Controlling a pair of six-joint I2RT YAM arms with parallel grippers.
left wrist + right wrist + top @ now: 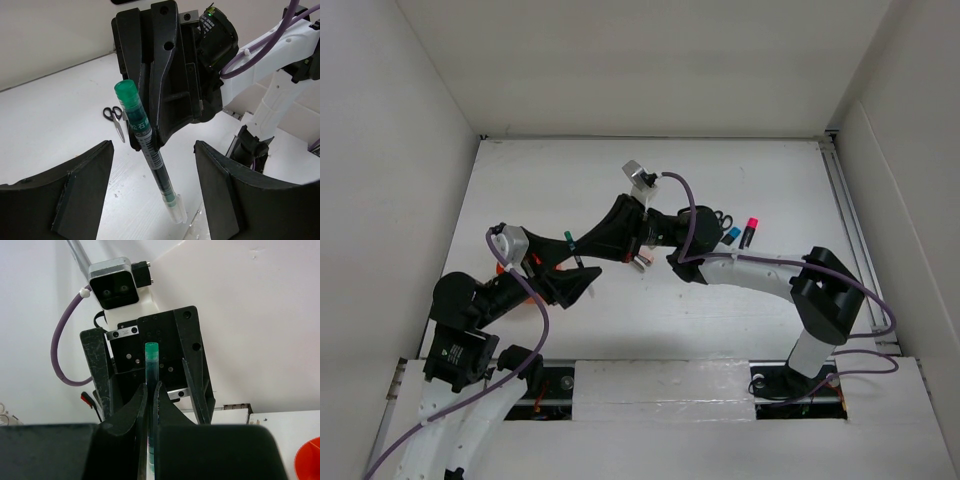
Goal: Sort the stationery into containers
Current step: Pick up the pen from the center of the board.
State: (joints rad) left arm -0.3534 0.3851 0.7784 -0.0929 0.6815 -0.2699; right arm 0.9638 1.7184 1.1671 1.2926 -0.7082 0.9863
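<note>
— Left gripper (152, 150) first: its two black fingers (75, 195) fill the bottom of the left wrist view, spread wide and gripping nothing.
— And between them?
— A green-capped pen (145, 145), tilted, with the cap toward 11 o'clock and the clear tip toward 5 o'clock. Neither left finger touches it.
— Who holds it?
— The right gripper (151, 387), pinched tight on the barrel a little below the cap.
— Does the tip reach the table (620, 330)?
— No, it hangs well clear.
— Other stationery?
— In the top view, toward 3 o'clock from the pen, the scissors (720, 218), blue highlighter (731, 236) and pink highlighter (750, 232) lie close together on the table.
— The orange cup (310, 460)?
— Only an edge shows, at 5 o'clock in the right wrist view.
</note>
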